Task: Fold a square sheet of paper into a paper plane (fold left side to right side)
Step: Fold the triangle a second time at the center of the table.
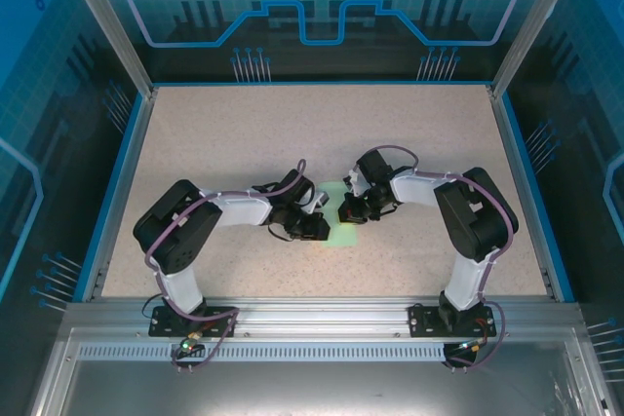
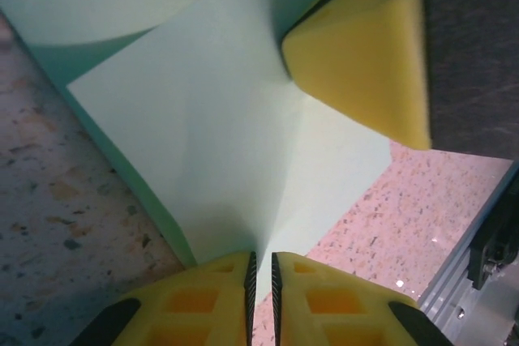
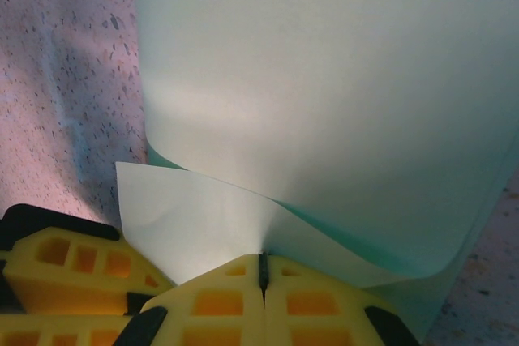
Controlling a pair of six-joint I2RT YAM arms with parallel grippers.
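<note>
One thin pale mint-green square sheet of paper (image 1: 340, 233) is held near the middle of the speckled beige table (image 1: 292, 133), partly lifted and curled over itself. The left end effector (image 2: 261, 271) is closed narrow, over the sheet with nothing pinched in its jaws. The right end effector (image 3: 262, 269) is clamped shut on a curled-up flap. The side-to-side fold is judged to be in hand, the curl not yet pressed flat. Next, the fold must be pressed flat. Bare table is seen on every side, and crowding is judged likely only between the two end effectors themselves
</note>
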